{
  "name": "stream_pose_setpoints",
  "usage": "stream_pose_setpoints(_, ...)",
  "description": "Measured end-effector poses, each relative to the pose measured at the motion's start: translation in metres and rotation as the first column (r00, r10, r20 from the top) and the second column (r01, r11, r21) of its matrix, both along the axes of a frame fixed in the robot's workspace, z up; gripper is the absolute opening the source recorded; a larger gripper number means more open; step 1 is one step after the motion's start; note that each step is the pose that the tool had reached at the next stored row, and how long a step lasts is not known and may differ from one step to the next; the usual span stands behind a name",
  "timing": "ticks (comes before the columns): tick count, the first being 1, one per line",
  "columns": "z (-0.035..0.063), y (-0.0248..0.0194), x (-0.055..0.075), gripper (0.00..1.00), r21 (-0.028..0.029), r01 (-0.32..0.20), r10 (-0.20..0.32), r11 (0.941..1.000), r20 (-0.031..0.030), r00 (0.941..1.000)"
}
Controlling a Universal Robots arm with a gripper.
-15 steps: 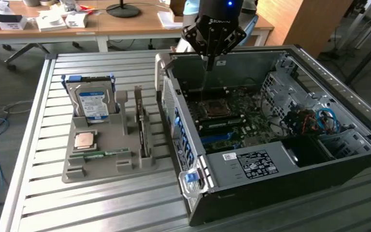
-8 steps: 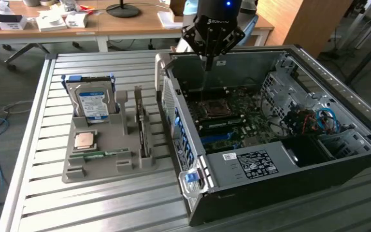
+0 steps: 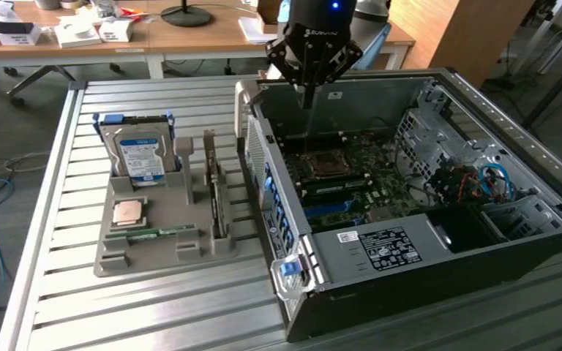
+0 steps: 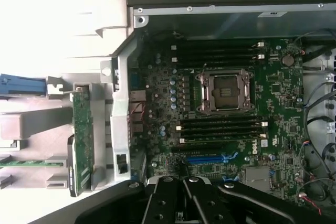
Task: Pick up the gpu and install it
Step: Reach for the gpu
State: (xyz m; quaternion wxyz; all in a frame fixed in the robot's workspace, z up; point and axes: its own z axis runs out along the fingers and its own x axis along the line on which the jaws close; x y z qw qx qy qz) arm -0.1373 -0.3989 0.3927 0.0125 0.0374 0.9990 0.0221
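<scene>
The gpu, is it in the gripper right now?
No, the gpu stands edge-on in the gray holder, while the shut gripper hangs over the open computer case holding nothing.

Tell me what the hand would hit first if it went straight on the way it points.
The hand would likely meet the motherboard in the open case, near its blue slot; depth unclear.

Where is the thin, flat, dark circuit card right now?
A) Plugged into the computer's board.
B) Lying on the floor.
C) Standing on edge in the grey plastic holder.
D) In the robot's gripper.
C: the thin dark circuit card stands on edge in the grey plastic holder, while the shut black gripper hangs empty over the open computer case.
</scene>
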Motion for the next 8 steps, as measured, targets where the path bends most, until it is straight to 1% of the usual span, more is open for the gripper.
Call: stream_pose_setpoints(8, -0.0007, 0.0000, -0.017, 0.11, 0.0000, 0.000, 0.000, 1.0000, 0.0000, 1.0000)
